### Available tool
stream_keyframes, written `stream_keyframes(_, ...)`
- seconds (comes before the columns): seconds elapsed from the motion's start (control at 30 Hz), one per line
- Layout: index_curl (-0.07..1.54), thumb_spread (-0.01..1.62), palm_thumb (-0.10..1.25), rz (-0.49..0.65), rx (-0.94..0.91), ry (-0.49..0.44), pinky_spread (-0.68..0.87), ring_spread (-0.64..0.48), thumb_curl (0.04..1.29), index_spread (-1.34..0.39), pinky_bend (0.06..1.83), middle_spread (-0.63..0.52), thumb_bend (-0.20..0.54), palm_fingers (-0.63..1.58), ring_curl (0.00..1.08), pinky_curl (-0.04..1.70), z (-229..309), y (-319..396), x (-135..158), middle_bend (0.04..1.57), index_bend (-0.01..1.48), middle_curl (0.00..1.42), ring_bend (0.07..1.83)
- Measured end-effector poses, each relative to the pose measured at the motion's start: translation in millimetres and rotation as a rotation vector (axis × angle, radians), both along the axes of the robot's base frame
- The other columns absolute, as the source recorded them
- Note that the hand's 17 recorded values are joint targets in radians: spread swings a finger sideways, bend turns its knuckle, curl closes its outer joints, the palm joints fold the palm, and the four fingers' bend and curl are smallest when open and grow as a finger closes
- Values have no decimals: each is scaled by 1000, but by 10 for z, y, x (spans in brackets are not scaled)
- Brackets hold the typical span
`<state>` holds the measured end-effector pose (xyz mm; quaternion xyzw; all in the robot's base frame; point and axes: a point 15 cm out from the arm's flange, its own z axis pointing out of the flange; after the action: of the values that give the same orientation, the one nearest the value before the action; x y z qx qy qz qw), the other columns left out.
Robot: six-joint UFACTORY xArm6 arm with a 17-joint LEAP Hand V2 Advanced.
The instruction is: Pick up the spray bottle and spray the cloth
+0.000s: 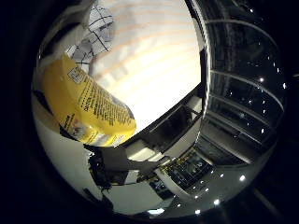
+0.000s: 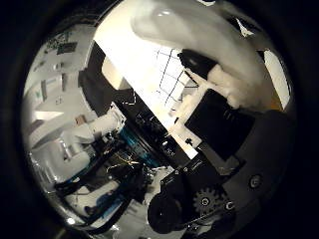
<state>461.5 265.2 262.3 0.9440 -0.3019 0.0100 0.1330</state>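
The spray bottle point(image 1: 82, 105) has a yellow printed body and fills one side of the right little finger side palm view, close against the palm. A white cloth with a dark grid pattern point(image 1: 97, 28) lies on the white table point(image 1: 159, 56) beyond the bottle. The right thumb side palm view shows the cloth point(image 2: 175, 76) on the table too. There my hand point(image 2: 231, 95) shows as black and white fingers curled in over a glossy white shape point(image 2: 174, 22), which may be the bottle's head. The hand is held above the table, away from the cloth.
Dark shelving and equipment point(image 2: 130, 149) stand past the table's edge. A room with ceiling lights point(image 1: 243, 112) lies beyond. The hand's geared body point(image 2: 204, 199) fills one edge of the thumb side view.
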Motion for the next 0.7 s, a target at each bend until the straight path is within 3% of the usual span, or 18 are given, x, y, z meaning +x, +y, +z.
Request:
stream_keyframes(0.37, 719, 887, 1054, -18, 33, 13, -131, -180, 824, -182, 1011, -94, -14, 1163, 663, 1463, -36, 67, -18, 1396, 1211, 638, 1463)
stream_keyframes(0.7, 722, 895, 1053, -113, 385, -6, -133, -182, 820, -177, 1006, -94, -14, 1163, 672, 1478, 423, 627, 23, 1397, 1210, 637, 1457)
